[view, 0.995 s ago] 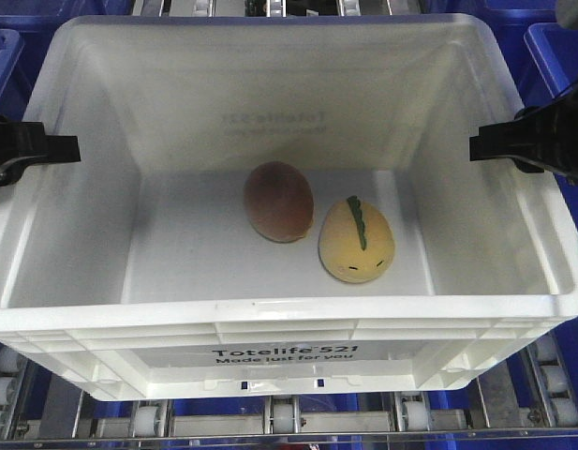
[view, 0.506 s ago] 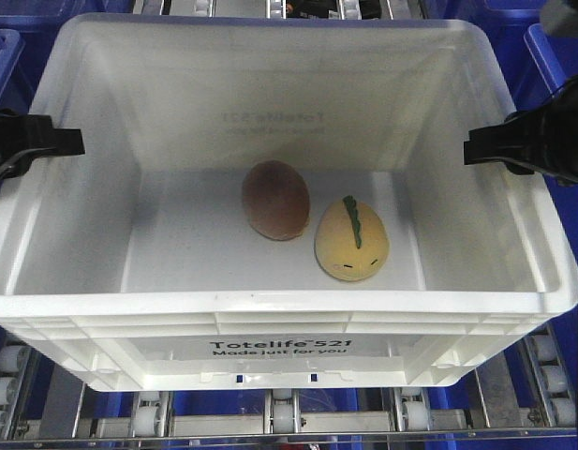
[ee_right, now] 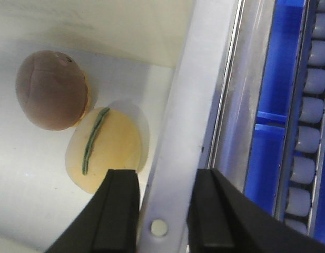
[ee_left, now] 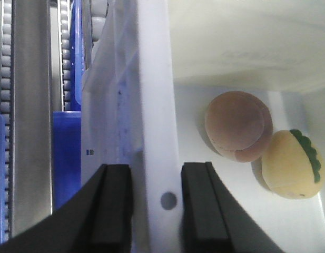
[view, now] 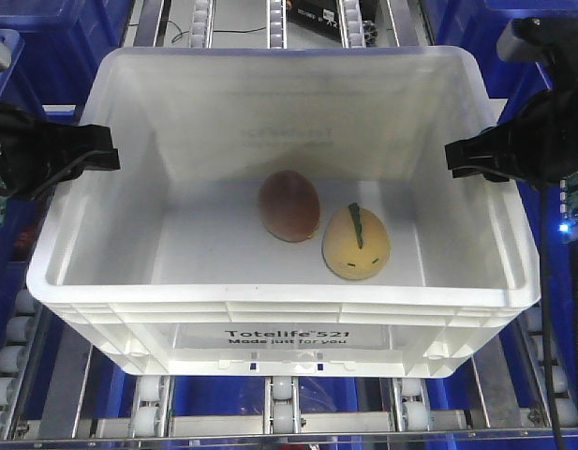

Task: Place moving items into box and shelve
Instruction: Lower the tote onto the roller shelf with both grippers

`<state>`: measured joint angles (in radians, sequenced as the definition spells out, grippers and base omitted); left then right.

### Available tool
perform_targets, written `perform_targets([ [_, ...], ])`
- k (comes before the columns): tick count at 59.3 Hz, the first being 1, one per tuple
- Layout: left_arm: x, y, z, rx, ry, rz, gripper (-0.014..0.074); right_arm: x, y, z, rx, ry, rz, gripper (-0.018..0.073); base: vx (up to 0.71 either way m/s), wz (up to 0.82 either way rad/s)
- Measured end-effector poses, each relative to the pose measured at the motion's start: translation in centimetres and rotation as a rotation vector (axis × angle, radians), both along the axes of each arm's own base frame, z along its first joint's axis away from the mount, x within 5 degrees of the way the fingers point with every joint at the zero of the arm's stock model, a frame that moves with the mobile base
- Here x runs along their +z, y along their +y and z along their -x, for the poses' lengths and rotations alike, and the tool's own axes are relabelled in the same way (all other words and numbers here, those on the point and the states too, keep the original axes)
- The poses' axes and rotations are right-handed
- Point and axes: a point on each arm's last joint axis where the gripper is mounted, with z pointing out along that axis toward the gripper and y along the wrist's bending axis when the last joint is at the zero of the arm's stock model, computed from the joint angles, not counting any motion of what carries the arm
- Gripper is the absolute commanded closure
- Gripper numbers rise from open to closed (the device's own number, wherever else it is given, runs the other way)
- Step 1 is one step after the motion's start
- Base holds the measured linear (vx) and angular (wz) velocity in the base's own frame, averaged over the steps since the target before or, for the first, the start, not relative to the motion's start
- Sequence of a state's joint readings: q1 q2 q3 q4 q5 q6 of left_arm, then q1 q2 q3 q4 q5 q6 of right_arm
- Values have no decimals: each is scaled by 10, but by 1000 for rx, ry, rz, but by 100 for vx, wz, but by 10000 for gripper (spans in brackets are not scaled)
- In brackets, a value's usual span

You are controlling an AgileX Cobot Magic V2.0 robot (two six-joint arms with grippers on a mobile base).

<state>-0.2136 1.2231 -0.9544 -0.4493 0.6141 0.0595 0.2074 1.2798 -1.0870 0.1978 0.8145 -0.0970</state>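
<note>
Your left gripper (ee_left: 143,211) and right gripper (ee_right: 162,219) each clamp a side rim of the box (view: 279,319), fingertips in view; its long axis runs left-right, with both plush eggs (view: 357,242) inside.

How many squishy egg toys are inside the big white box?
2. The reddish-brown plush egg lies mid-floor of the white tote; the yellow plush egg with a green ridge sits beside it toward the right wall. None seem hidden.

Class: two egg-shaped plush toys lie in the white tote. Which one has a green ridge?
The yellow plush toy, nearer the tote's right wall. The reddish-brown toy touching it is plain, without a ridge.
</note>
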Motion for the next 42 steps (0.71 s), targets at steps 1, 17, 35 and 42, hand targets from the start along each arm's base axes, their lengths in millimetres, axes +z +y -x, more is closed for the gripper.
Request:
perform_targets([
  [1, 0, 0, 0, -3, -2, -3, 519, 0, 0, 0, 0, -3, 2, 487, 0, 0],
  [17, 0, 0, 0, -43, -28, -36, 205, 0, 0, -2, -1, -16, 6, 234, 0, 0],
  [35, 26, 3, 11, -28, -160, -14, -94, 4, -1, -1, 8, -31, 16, -157, 0, 0],
  [42, 25, 3, 15, -47, -135, -21, -83, 6, -1, 2, -1, -20, 7, -148, 0, 0],
])
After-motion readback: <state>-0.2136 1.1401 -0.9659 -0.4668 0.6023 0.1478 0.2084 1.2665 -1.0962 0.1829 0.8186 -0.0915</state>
